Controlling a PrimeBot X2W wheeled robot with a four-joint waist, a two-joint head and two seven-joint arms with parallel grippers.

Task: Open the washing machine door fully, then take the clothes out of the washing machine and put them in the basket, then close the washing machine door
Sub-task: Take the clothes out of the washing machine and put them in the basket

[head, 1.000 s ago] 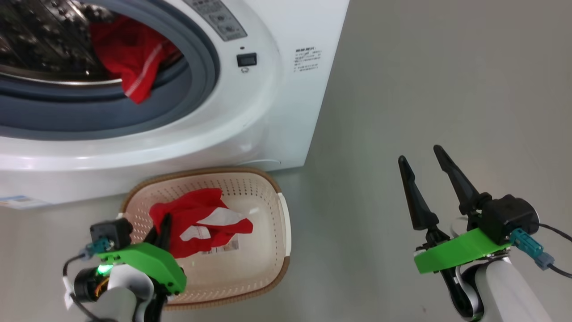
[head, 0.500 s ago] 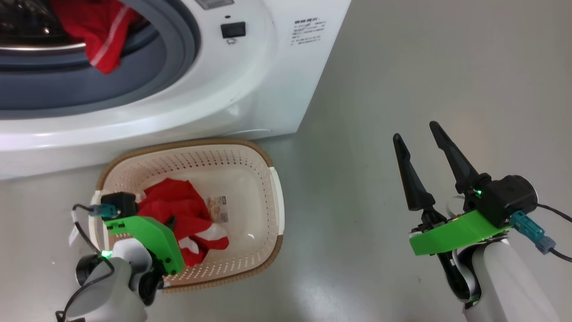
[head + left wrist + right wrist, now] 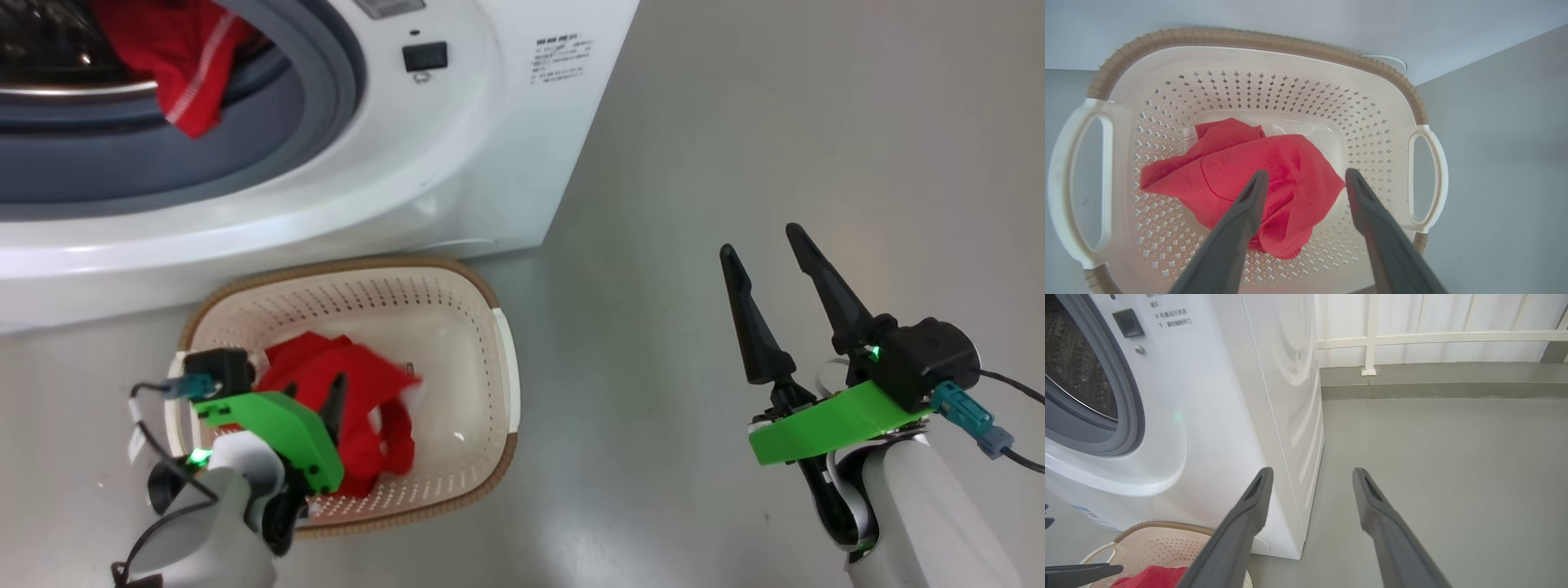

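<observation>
Clothes (image 3: 1229,163) loose in basket (image 3: 1257,38) under spread left pincer (image 3: 1305,174), head view adds more in washing machine (image 3: 457,163), right pincer (image 3: 759,239) spread

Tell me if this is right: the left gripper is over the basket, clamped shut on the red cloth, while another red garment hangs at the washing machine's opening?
Not quite. The left gripper is open, not clamped: the left wrist view shows its fingers spread over the red cloth lying in the basket. Another red garment does hang at the washing machine's opening.
</observation>
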